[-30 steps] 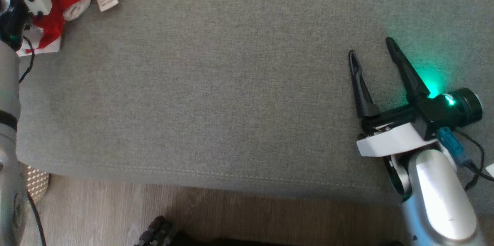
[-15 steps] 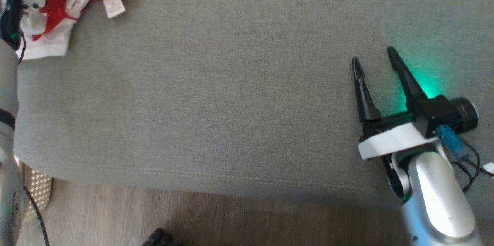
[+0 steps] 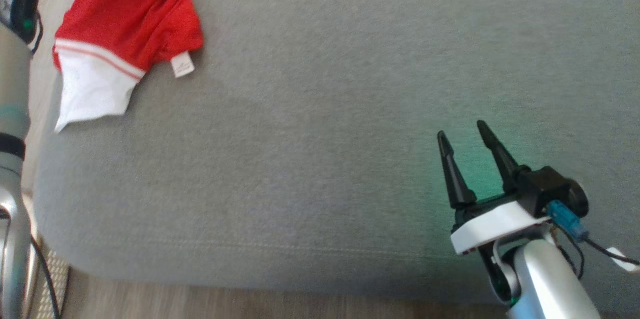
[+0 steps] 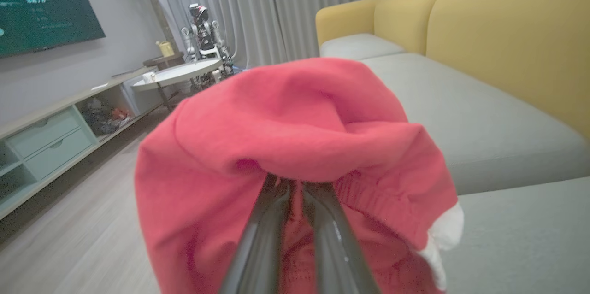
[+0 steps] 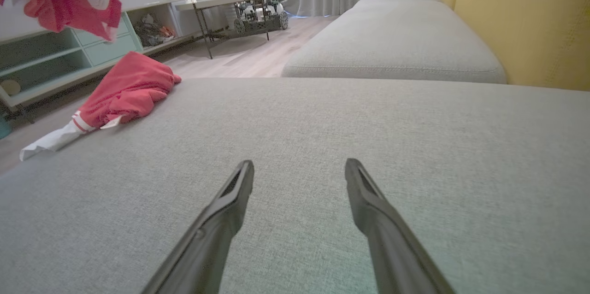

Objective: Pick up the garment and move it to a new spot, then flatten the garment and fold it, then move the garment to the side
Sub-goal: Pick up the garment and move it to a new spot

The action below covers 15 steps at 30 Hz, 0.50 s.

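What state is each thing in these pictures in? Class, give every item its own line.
garment: bunched, unfolded, lifted clear of the seat cushion
left gripper: shut on the garment
right gripper: open, empty, over the seat cushion
seat cushion: flat, another red garment at its left end

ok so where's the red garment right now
The garment is hanging in the air, clear of the grey sofa cushion, pinched in the left end effector.
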### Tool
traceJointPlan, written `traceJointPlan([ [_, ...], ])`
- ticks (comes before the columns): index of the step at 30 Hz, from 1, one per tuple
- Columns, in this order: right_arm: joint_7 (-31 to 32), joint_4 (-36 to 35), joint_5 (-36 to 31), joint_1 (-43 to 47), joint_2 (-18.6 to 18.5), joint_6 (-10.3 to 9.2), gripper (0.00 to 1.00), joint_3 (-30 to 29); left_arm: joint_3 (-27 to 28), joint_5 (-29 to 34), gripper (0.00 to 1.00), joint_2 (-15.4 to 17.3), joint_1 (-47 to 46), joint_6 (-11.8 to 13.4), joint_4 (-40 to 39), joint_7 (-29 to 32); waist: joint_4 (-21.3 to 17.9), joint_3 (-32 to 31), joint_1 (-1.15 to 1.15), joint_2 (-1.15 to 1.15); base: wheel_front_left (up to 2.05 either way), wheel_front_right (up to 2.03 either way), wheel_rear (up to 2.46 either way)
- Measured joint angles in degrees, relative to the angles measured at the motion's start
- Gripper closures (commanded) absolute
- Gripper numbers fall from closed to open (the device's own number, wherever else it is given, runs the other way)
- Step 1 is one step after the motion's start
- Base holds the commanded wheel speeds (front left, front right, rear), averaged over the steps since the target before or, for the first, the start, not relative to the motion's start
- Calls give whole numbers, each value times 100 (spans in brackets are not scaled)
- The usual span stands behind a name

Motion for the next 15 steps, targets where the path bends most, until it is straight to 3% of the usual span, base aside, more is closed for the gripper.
traceJointPlan([
  [9,7,-307,421,113,7,0,0,163,-760,-989,100,-137,732,-37,-1896,1178,-1002,-399,0,0,0,0,0],
  [15,7,-432,653,106,9,0,0,353,-1085,-1272,100,-224,1415,-41,-2708,1835,-1871,-382,0,0,0,0,0],
])
